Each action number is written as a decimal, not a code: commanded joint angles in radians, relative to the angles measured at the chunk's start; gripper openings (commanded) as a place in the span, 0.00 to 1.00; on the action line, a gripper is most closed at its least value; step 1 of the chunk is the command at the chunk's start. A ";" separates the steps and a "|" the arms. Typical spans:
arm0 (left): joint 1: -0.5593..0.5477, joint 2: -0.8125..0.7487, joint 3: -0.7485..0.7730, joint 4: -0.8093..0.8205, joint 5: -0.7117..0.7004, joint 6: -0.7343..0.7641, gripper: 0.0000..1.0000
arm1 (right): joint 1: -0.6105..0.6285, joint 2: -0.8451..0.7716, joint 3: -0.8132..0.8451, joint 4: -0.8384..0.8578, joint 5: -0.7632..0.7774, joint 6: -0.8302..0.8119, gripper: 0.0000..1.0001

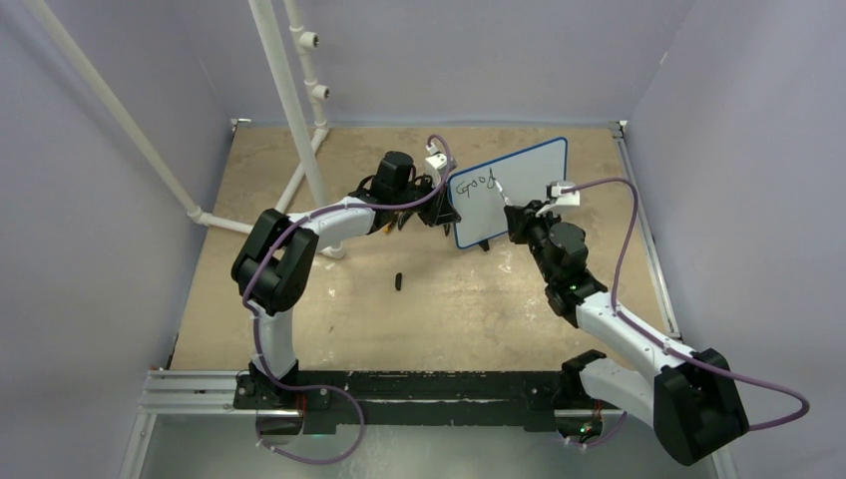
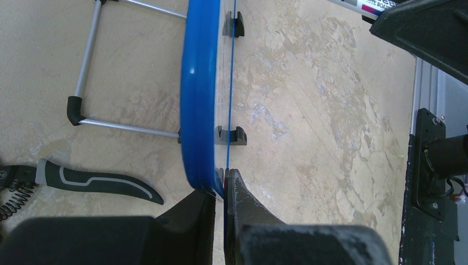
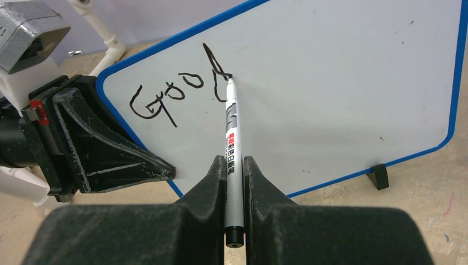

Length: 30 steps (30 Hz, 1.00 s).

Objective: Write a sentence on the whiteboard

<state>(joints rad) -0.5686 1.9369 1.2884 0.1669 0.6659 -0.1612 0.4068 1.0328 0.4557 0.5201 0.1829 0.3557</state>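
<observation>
The right gripper (image 3: 234, 165) is closed narrowly on a marker (image 3: 232, 138), its two black fingers pinching the barrel near the back end so that the pen sticks out forward and slightly up. The marker's tip touches the face of the whiteboard (image 3: 342, 83), right at the lower loop of the last letter of the sentence (image 3: 176, 96), which reads "Good" in thin black strokes across the upper left of the board. The rest of the white face to the right of and below the tip is unmarked apart from a few small specks. The board stands upright on small black feet (image 3: 378, 176) on the table (image 1: 449, 319), in its far middle part, turned at an angle towards the right arm. The left gripper (image 2: 221, 190) is closed on the board's left blue rim, one finger on the front and one on the back, as its wrist view shows edge-on. Behind the board in that view, a wire stand (image 2: 88, 72) rests on the table, with a black-handled tool (image 2: 99, 185) just beside it. A small dark object (image 1: 398, 280) lies on the table nearer the arm bases, well apart from the board and both grippers.
</observation>
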 commanded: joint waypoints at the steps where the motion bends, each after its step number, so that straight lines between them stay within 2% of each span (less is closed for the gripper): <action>1: -0.006 -0.030 0.030 -0.008 0.029 0.006 0.00 | -0.001 -0.002 -0.003 -0.057 0.047 0.035 0.00; 12: -0.006 -0.028 0.029 -0.008 0.025 0.003 0.00 | 0.000 -0.023 0.004 -0.075 0.065 0.032 0.00; 19: -0.006 -0.033 0.028 -0.008 0.013 -0.006 0.00 | -0.001 -0.143 -0.020 -0.071 0.114 0.022 0.00; 25: -0.006 -0.056 0.018 -0.010 -0.010 -0.012 0.31 | -0.001 -0.259 -0.045 -0.085 0.143 0.016 0.00; 30: -0.006 -0.095 -0.017 -0.006 -0.051 -0.014 0.49 | 0.000 -0.314 -0.045 -0.103 0.151 0.013 0.00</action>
<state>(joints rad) -0.5709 1.9266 1.2854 0.1398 0.6426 -0.1730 0.4065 0.7532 0.4145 0.4213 0.3004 0.3794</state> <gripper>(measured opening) 0.452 0.104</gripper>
